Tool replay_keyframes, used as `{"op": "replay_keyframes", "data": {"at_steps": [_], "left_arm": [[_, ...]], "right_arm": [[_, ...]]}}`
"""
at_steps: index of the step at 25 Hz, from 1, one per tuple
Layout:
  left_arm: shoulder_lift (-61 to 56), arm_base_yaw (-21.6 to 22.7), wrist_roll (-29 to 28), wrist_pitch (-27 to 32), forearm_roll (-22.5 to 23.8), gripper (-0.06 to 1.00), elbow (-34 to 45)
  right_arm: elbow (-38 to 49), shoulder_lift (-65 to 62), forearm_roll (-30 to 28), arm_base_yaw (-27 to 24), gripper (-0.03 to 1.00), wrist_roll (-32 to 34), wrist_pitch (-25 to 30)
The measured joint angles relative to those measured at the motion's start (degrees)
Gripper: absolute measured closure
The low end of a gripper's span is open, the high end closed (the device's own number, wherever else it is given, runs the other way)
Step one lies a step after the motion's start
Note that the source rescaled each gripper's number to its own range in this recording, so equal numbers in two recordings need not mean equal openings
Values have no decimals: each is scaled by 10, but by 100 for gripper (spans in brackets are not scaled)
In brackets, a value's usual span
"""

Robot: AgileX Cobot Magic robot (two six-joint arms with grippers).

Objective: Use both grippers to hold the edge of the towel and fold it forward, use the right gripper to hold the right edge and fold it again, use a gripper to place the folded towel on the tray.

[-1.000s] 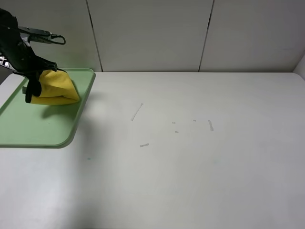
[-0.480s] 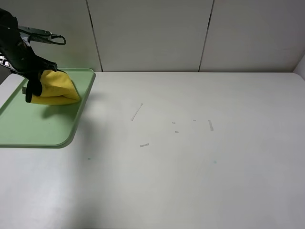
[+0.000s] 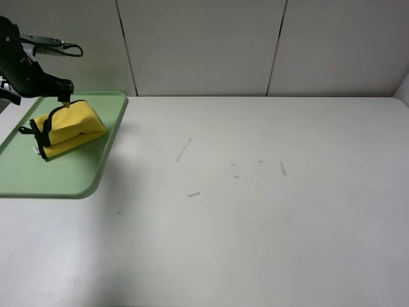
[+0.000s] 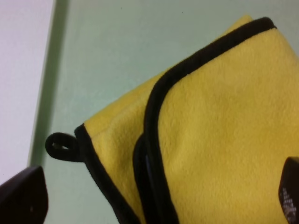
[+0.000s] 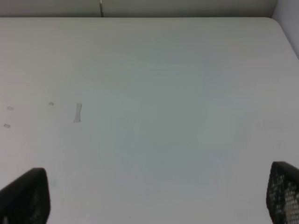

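The yellow towel (image 3: 69,125) lies folded in a thick bundle on the mint-green tray (image 3: 38,180) at the far left. Its black hem (image 4: 153,108) and small corner loop (image 4: 60,145) show in the left wrist view over the tray floor (image 4: 121,42). My left gripper (image 3: 62,97) hovers just above the towel's back edge, open, its fingers wide apart and holding nothing; it also shows in the left wrist view (image 4: 156,196). My right gripper (image 5: 154,193) is open over bare white table and is out of the exterior high view.
The white table (image 3: 255,224) carries a few small tape scraps (image 3: 183,150) near its middle. The tray sits at the table's back-left corner against the wall panels (image 3: 198,45). A strip of table (image 4: 21,56) borders the tray in the left wrist view.
My left gripper has opened and let go of the towel. The towel has dropped onto the tray and settled lower and more to the left.
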Motion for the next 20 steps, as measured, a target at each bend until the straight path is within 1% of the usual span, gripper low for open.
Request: {"op": "replay_keyframes", "data": {"at_steps": [5, 7, 9, 15, 17, 20], "left_arm": [[0, 0, 0, 2, 0, -5, 0], [0, 0, 0, 15, -3, -5, 0], [-4, 0, 1, 53, -5, -6, 0], [-57, 0, 17, 126, -8, -6, 0], [-84, 0, 18, 145, -23, -5, 0], [-127, 0, 35, 166, -67, -5, 0]], "right_arm": [[0, 0, 0, 0, -3, 0, 0], [0, 0, 0, 0, -3, 0, 0], [0, 0, 0, 0, -3, 0, 0], [0, 0, 0, 0, -3, 0, 0], [0, 0, 0, 0, -3, 0, 0], [0, 0, 0, 0, -3, 0, 0]]}}
